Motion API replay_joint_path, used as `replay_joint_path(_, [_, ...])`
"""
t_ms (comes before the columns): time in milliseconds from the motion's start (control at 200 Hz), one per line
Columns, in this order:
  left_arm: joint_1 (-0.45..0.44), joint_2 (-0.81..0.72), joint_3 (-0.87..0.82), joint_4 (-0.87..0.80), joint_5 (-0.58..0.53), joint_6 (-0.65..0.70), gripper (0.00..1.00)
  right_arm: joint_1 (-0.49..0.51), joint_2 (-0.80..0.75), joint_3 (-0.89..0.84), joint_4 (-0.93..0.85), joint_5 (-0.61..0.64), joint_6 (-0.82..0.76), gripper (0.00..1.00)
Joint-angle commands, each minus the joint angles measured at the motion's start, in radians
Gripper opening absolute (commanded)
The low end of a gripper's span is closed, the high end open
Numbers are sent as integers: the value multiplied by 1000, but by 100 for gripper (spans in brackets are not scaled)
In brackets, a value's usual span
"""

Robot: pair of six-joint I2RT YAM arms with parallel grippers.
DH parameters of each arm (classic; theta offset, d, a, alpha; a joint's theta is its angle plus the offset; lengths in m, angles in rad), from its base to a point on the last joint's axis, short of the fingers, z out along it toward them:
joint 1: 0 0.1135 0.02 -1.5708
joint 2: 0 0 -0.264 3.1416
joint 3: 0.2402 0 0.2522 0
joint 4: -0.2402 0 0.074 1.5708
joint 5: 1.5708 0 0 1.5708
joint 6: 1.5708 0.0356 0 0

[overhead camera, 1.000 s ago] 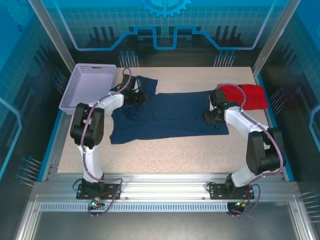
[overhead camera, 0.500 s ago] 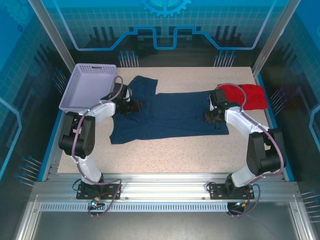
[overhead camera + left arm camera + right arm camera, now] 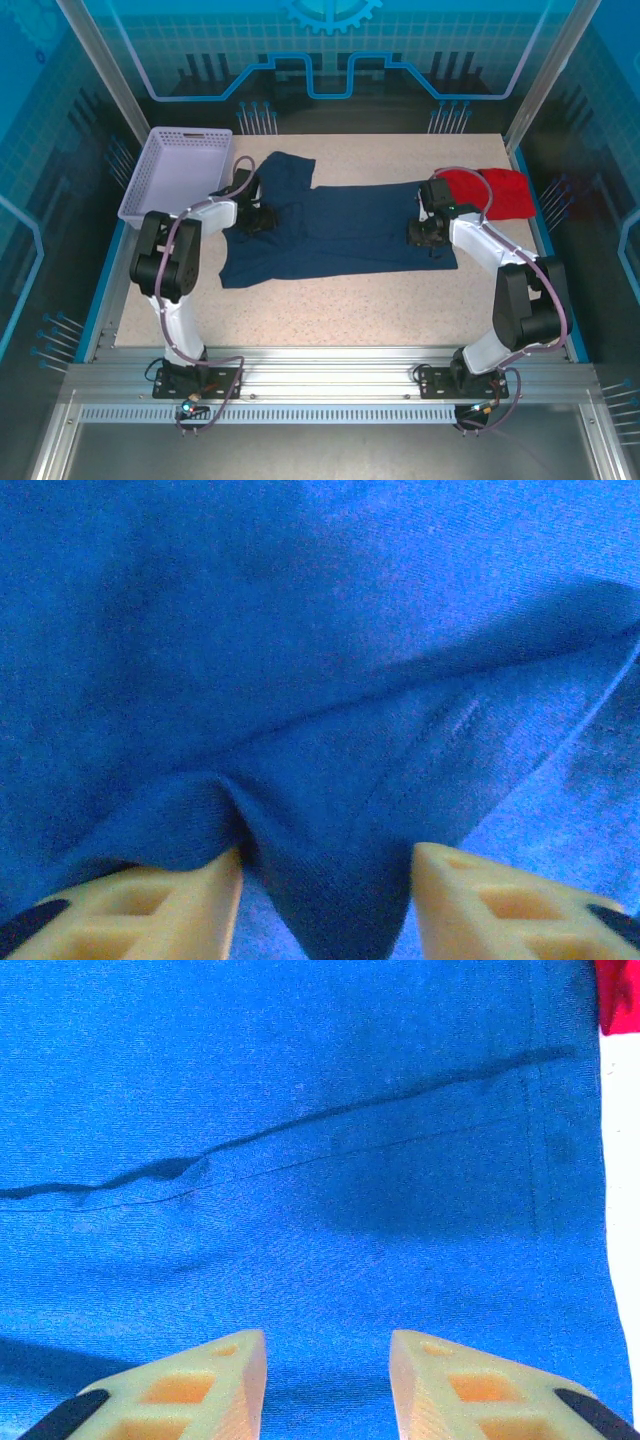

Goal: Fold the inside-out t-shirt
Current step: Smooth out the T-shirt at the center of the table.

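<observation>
Letting go of the sleeve, the left jaws have shifted nearer and now stand spread astride a ridge of the navy t-shirt, which lies flat across the counter. The right jaws stay spread over its hem; a fresh grab seems next.

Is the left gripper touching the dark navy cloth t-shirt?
Touching. In the left wrist view a fold of the dark navy cloth t-shirt sits between the left gripper's parted jaws, pressing against one inner face.
</observation>
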Motion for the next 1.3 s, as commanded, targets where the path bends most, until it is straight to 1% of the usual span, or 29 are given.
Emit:
replay_joint_path(0, [2,33,48,-35,-40,29,41,2,-1,3,2,8,-6,38])
replay_joint_path(130, [6,60,92,-49,-46,29,30,2,2,4,1,9,-6,39])
replay_joint_path(210, [12,78,124,-62,-41,27,25,2,3,4,1,7,-5,39])
replay_joint_path(425, [32,97,203,-89,-36,23,23,1,5,4,0,10,-8,39])
replay_joint_path(590, [55,154,305,-119,-32,27,26,2,7,8,-2,4,-5,39])
replay_joint_path(730, [79,192,392,-157,-35,24,35,2,-3,7,-10,9,-7,39])
replay_joint_path(855, [104,170,386,-153,-47,6,45,-1,-12,2,-16,20,-9,39])
replay_joint_path(960, [114,126,343,-145,-66,-4,48,-4,-16,12,-24,35,-18,39])
replay_joint_path(1055, [109,32,223,-91,-48,-28,51,-27,-15,27,-29,31,-25,40])
replay_joint_path(1130, [91,-71,70,20,55,-72,53,-55,11,44,-34,-36,-28,41])
replay_joint_path(1210, [63,-156,-83,126,165,-144,55,-63,75,85,-54,-102,-25,42])
replay_joint_path(1245, [52,-185,-143,161,191,-174,55,-61,108,106,-68,-111,-23,43])
replay_joint_path(1295, [38,-219,-215,198,225,-203,56,-66,164,144,-111,-88,-6,43])
